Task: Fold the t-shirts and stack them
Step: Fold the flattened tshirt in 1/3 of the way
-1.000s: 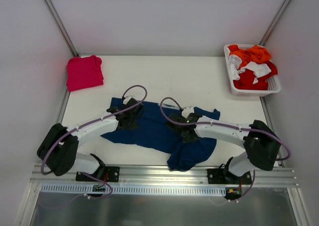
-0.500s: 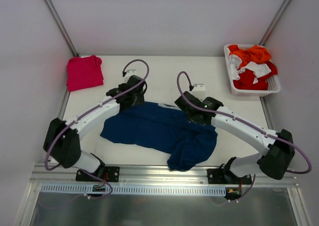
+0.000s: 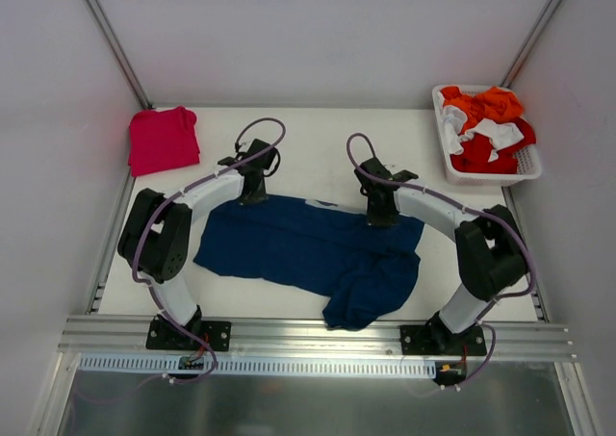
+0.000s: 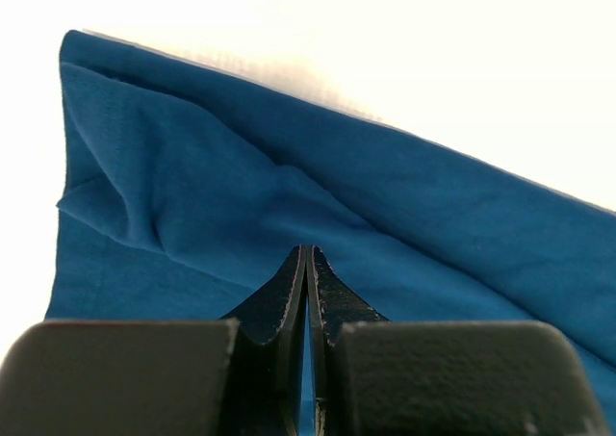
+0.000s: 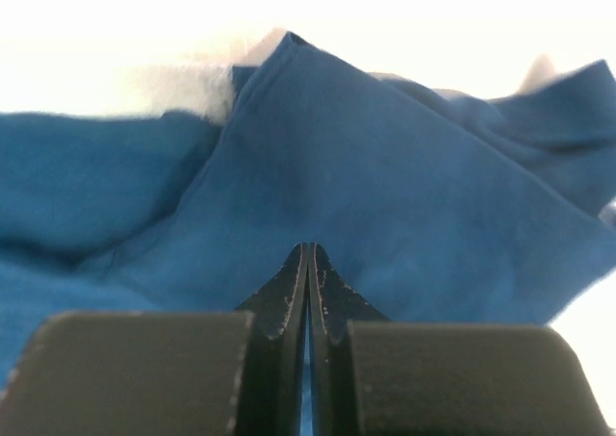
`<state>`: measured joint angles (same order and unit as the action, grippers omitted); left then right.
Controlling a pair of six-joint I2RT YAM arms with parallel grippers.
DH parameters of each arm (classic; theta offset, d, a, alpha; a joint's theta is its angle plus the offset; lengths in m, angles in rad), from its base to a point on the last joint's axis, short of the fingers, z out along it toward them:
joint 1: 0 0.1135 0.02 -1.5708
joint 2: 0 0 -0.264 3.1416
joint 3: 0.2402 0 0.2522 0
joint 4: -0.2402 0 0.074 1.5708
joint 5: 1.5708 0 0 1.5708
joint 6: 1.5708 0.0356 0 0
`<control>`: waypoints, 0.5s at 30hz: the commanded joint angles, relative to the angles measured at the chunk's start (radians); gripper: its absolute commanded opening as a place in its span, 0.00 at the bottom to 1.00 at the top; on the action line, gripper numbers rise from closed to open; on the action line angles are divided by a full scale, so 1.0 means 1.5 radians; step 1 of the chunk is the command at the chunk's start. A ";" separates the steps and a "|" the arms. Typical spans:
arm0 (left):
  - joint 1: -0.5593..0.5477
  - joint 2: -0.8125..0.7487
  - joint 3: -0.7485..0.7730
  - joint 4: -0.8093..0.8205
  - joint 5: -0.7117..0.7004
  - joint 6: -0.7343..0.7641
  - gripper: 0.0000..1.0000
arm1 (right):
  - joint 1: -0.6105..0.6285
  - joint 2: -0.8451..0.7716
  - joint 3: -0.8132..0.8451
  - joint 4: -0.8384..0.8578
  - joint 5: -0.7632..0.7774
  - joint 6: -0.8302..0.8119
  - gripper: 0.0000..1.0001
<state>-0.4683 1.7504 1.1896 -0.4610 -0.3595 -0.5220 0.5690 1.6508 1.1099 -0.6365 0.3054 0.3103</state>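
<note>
So, left arm (image 3: 204, 192): bent up from its base, elbow out toward the left side of the table (image 3: 318, 147), forearm reaching in to the far edge of the navy t-shirt (image 3: 308, 248).
Right arm (image 3: 438, 205): mirror pose, elbow out to the right, wrist over that same far edge.
Left gripper (image 4: 308, 253): fingers pressed together, tips down at the blue cloth near a fold.
Right gripper (image 5: 308, 249): likewise closed tight, tips over a raised peak of the shirt.
Navy t-shirt: spread across the middle of the table, its near right part bunched toward the front edge.
Pinkish-red t-shirt (image 3: 164, 140): folded, far left corner, well apart from both arms.
Basket (image 3: 491, 175): far right corner, holding orange, red and white cloth (image 3: 486, 128).
Hard to make out: whether either gripper has fabric pinched. From above the wrists cover the tips, and the wrist views show only shut tips against blue.
</note>
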 commanded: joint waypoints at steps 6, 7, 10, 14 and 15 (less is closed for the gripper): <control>0.027 0.031 0.008 -0.003 0.023 0.018 0.00 | -0.020 0.098 0.029 0.042 -0.081 -0.020 0.00; 0.028 0.034 0.009 -0.003 0.024 0.020 0.00 | -0.019 0.104 0.030 0.042 -0.081 -0.019 0.01; 0.031 0.050 0.015 -0.003 0.031 0.024 0.00 | -0.020 0.132 0.042 0.042 -0.081 -0.016 0.00; 0.037 0.073 0.030 -0.002 0.048 0.028 0.00 | -0.023 0.176 0.080 0.037 -0.088 -0.015 0.01; 0.039 0.079 0.034 -0.003 0.054 0.029 0.00 | -0.026 0.185 0.090 0.033 -0.093 -0.015 0.01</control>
<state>-0.4236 1.8473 1.1969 -0.4580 -0.3153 -0.5037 0.5377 1.8492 1.2114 -0.6155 0.2173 0.2840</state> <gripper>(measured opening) 0.005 0.009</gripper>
